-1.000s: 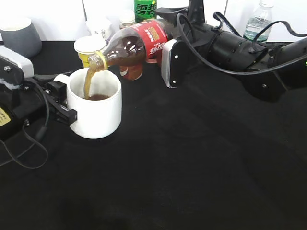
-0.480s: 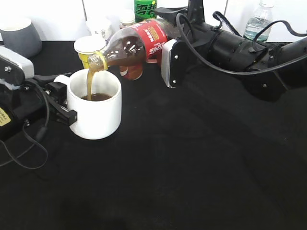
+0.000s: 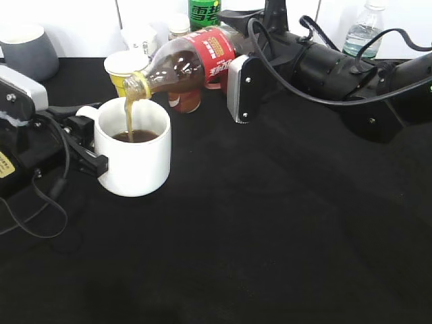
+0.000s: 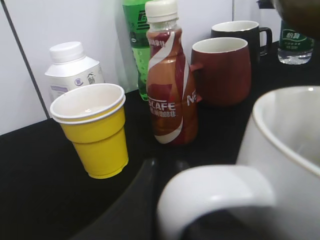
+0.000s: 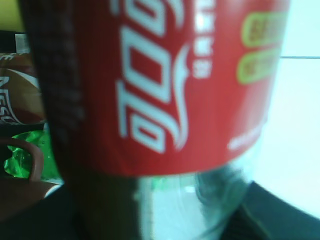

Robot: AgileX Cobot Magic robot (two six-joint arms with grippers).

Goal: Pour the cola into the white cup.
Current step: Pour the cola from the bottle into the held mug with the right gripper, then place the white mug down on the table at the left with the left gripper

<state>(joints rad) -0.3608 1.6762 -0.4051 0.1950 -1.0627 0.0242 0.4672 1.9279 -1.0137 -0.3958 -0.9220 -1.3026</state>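
Two arms at work over the black bench. Right gripper has its jaws clamped on the cola, gripped at the clear part near the base. Bottle tipped neck-down toward the left, mouth just above the white cup. Thin brown stream runs from the mouth into the cup; dark liquid sits inside, well below the rim. Right wrist view filled by the red label, blurred, clear plastic below it.

White cup held upright above the bench, left of centre, handle facing left. Left gripper at the handle side, jaws set on either side of the handle. Left wrist view: handle close up, cup wall on the right.

Behind the cup: yellow cup, Nescafe bottle, dark red mug, green bottle, white carton. Grey mug at far left.
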